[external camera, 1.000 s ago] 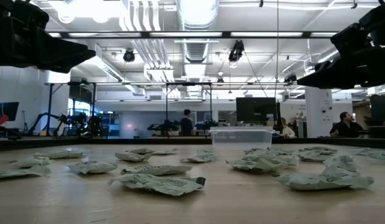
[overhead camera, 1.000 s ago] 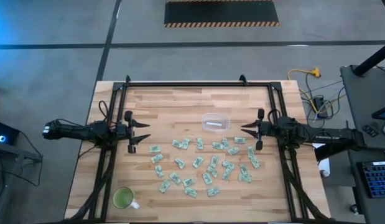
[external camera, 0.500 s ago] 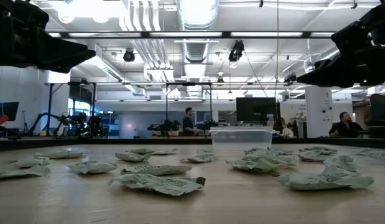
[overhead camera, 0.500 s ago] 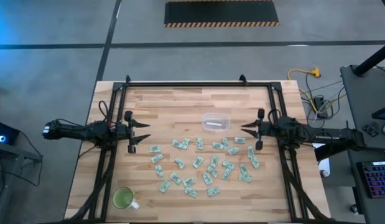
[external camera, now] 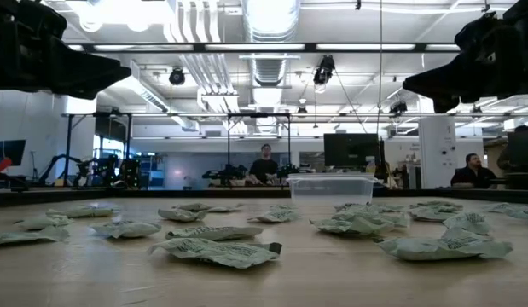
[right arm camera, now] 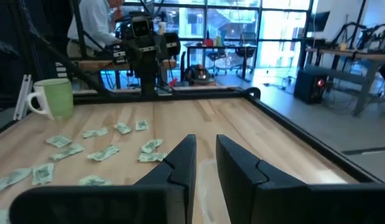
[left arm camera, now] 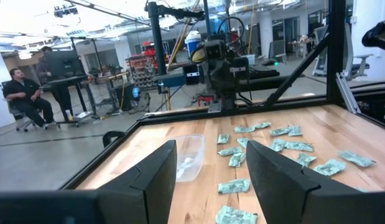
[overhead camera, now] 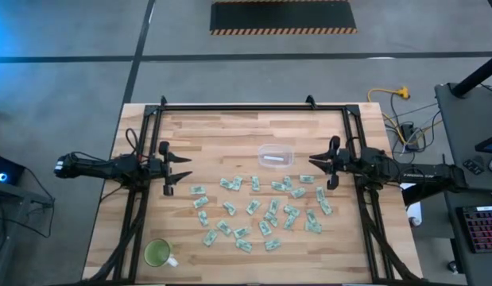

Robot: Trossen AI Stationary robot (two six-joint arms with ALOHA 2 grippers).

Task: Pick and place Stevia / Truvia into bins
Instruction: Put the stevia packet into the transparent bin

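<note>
1. Currently both arms hang above the tabletop (overhead camera: 230, 131) at opposite sides, clear of the work. Judged a start or between-picks posture.
2. Left claw (overhead camera: 182, 169): at the left edge, above the wood, pointing inward. Fingers (left arm camera: 156, 167) stand well apart in its wrist view, nothing between them. Open and empty, presumably set for a first pick.
3. Right claw (overhead camera: 315, 164): at the right side, just beside the near end of the sachet scatter and near the clear tub (overhead camera: 275, 156). Fingers (right arm camera: 181, 163) are close together with a narrow gap showing, and no sachet in the gap. Nearly closed, holding nothing.
4. Stevia / Truvia sachets (overhead camera: 257, 208): about two dozen, pale green and white, lying loose and flat on the wood in a band between the two arms, front of the tub. Some overlap or touch, and most lie singly. The spread suits one-at-a-time picking from either side.
5. Clear tub sits behind the scatter, roughly midway between the arms and somewhat nearer the right one, so both can likely reach it. One pale item shows inside in the high view, probably a label, though I cannot tell for certain.
6. Green mug (overhead camera: 158, 253): front-left corner, well apart from the sachets. Not the target.
7. Judgement: all sachets remain to move.
</note>
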